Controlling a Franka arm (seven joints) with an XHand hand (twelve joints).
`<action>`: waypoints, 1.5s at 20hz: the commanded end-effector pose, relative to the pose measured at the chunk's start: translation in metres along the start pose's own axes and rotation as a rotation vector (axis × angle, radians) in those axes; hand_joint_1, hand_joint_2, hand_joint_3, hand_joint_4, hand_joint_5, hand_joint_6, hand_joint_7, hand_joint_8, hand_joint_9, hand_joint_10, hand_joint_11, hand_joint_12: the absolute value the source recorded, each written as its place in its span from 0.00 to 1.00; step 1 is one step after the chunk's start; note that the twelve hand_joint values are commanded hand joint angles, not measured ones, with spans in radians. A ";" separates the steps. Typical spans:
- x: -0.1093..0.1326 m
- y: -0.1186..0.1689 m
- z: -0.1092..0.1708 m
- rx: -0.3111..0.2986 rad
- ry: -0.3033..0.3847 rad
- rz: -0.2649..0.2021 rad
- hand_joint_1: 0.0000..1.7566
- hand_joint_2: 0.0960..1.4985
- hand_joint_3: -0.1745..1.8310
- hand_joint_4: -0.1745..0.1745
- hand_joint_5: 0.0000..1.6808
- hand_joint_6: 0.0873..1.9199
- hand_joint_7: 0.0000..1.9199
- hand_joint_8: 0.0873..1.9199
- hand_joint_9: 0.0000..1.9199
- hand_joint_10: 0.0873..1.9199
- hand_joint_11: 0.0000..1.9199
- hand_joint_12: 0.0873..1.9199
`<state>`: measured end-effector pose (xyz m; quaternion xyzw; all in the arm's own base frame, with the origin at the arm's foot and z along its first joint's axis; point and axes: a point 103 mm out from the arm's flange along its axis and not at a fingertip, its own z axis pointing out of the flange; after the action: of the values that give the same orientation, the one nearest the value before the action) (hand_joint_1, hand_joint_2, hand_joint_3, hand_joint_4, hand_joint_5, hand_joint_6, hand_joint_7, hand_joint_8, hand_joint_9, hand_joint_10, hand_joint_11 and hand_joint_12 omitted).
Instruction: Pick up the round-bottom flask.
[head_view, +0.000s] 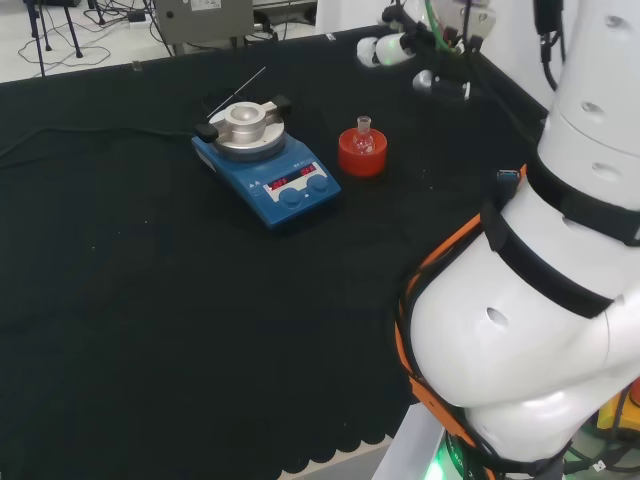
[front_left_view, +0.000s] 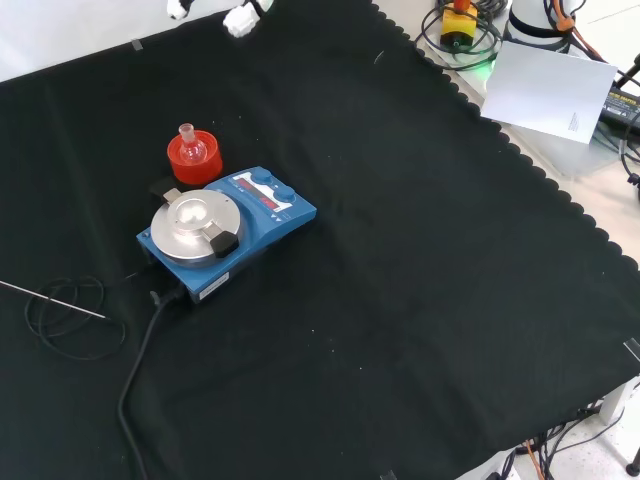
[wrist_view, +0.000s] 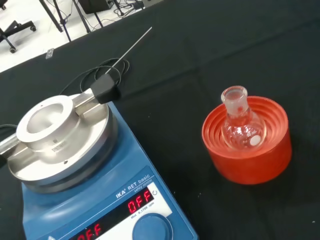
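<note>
Quick rundown for you, op. The round-bottom flask (wrist_view: 242, 125) sits upright in a red ribbed stand (wrist_view: 250, 160) on the black cloth (front_left_view: 400, 300). In the head view that's just right of the blue stirrer unit (head_view: 290, 185); in the front view it's right behind the unit, close but not touching afaict.

The flask is clear glass with its neck up. In the wrist view I see no liquid in it, just a small white mark on the bulb.

Writing-wise, the stirrer has white lettering on its front face plus two red lit readouts above the knobs. The round metal block (wrist_view: 55, 135) on top has some tiny engraved text on its side, too small to make out. That block has a round well in the middle, and it looks bare inside from the wrist cam. A thin metal probe (wrist_view: 132, 45) lies on the cloth behind it with a coil of black cable (front_left_view: 60, 320).

The hand (head_view: 400, 45) is up at the top of the head view, well apart from the flask and holding nothing I can see. It's open tbh.
</note>
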<state>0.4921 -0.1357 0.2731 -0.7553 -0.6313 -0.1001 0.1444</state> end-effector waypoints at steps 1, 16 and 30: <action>-0.031 0.043 0.074 0.028 0.098 0.044 0.37 0.53 0.30 0.38 0.25 0.00 0.11 0.30 0.19 0.35 0.00 0.70; -0.056 0.068 0.110 0.004 0.121 0.057 0.44 0.46 0.32 0.36 0.29 0.00 0.11 0.30 0.20 0.35 0.01 0.70; -0.067 0.082 0.142 0.004 0.148 0.061 0.49 0.38 0.38 0.35 0.33 0.00 0.12 0.30 0.21 0.34 0.03 0.70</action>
<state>0.5532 -0.1618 0.1166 -0.7642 -0.5961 -0.1462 0.1981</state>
